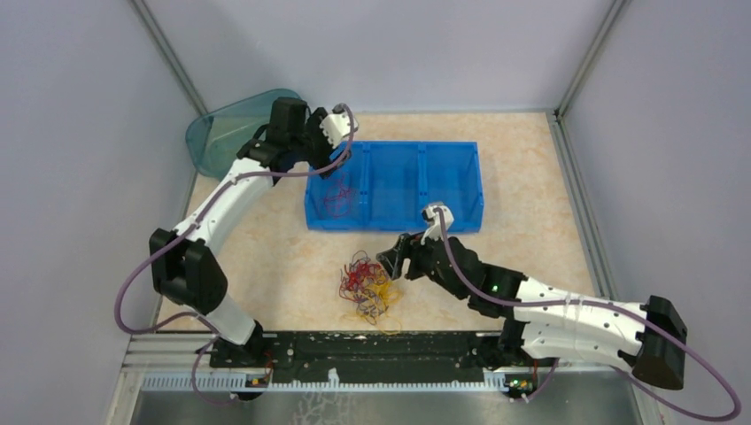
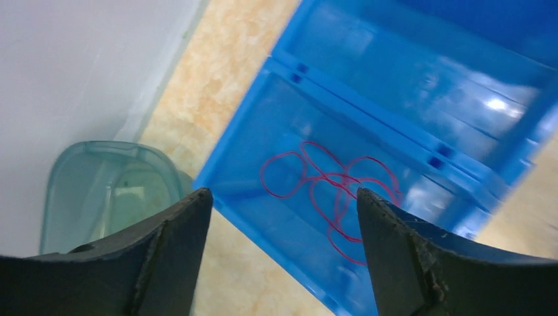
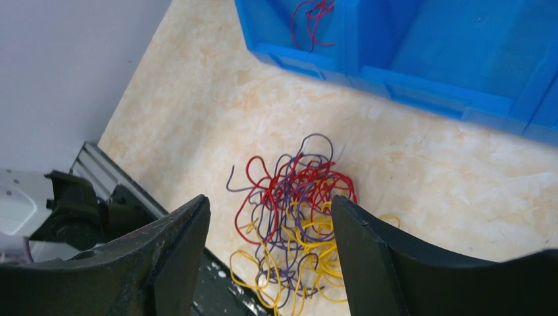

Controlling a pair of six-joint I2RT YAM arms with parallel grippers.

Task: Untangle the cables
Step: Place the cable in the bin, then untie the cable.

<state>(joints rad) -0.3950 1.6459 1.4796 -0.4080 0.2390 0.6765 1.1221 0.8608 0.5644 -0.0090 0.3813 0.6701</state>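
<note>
Directly beneath the right pincer [image 3: 268,204], framed by its two dark fingers [image 3: 164,263] in its own camera, lies the knot of cables [image 3: 296,217]. Its red strands are on the side away from the pincer's wrist, the yellow-orange ones are nearer it, and dark purple runs through both. That pincer stands well open and holds nothing; it hangs above the heap without touching it.

Under the left pincer [image 2: 283,197] a single red cable [image 2: 329,187] lies in loose loops on the floor of the end compartment of the blue bin [image 2: 237,155], free of both fingers. The left pincer is spread wide too, and empty.

I judge the step in hand to be the next pick from the heap. To do it well, the right pincer should go for one colour only. A loop standing proud at the heap's edge is best, such as the purple arc on the far side from its wrist. Closing on the dense middle would trap several strands.

It should come down with the loop across the gap, close gently, lift slowly and watch whether the rest of the knot rises too. If it does, the left pincer may need to pin the heap to the table [image 3: 428,164]. Such thin wire can slip, so a grip on a bend seems safer.

Off to the left pincer's left stands a teal tub [image 2: 105,184], which this pick does not need.
</note>
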